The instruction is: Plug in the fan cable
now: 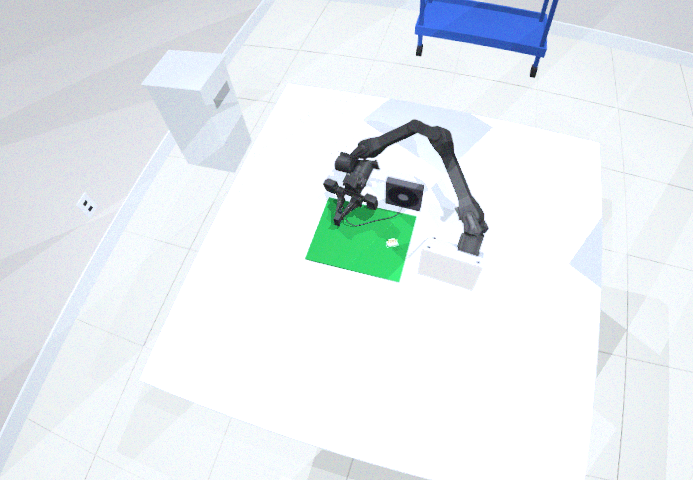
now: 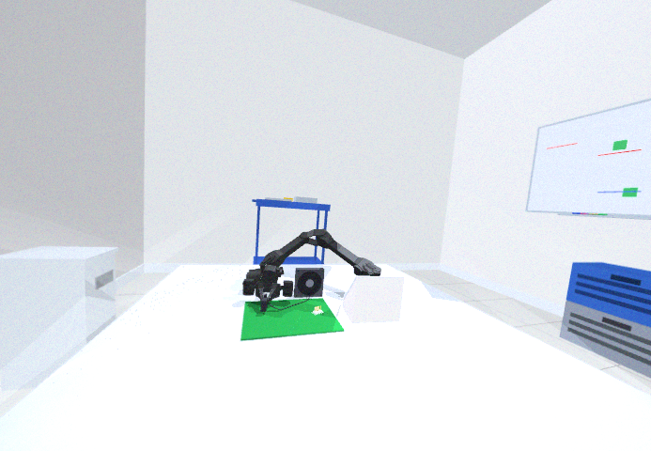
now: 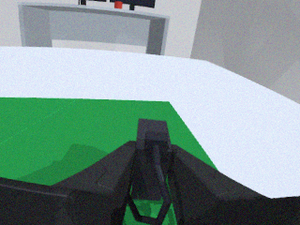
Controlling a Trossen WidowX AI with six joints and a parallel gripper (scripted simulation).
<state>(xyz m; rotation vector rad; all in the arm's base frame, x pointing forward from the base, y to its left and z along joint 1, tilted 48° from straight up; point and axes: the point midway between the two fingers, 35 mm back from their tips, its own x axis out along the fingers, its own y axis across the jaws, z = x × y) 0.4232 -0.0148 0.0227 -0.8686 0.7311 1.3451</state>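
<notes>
The green board (image 1: pixel 352 258) (image 2: pixel 291 328) (image 3: pixel 33 127) lies flat on the table. The small pale header (image 1: pixel 392 242) (image 2: pixel 317 310) sits near its right side. My gripper (image 1: pixel 337 219) (image 2: pixel 263 305) (image 3: pixel 152 150) is shut on the dark plug (image 3: pixel 152 127), low over the board's back left part, well left of the header. Whether the plug touches the board cannot be told. The thin black cable (image 1: pixel 378 219) (image 3: pixel 159 171) hangs from the plug and runs right to the black fan (image 1: pixel 395 191) (image 2: pixel 309 282). The header is not visible in the wrist view.
The fan stands upright behind the board's back edge. A white box (image 1: pixel 450 269) (image 2: pixel 376 300) under the arm's base stands right of the board. A pale cabinet (image 1: pixel 199 118) (image 2: pixel 52 313) stands off the table's left side, and a blue cart (image 1: pixel 483 25) (image 2: pixel 291 204) behind it.
</notes>
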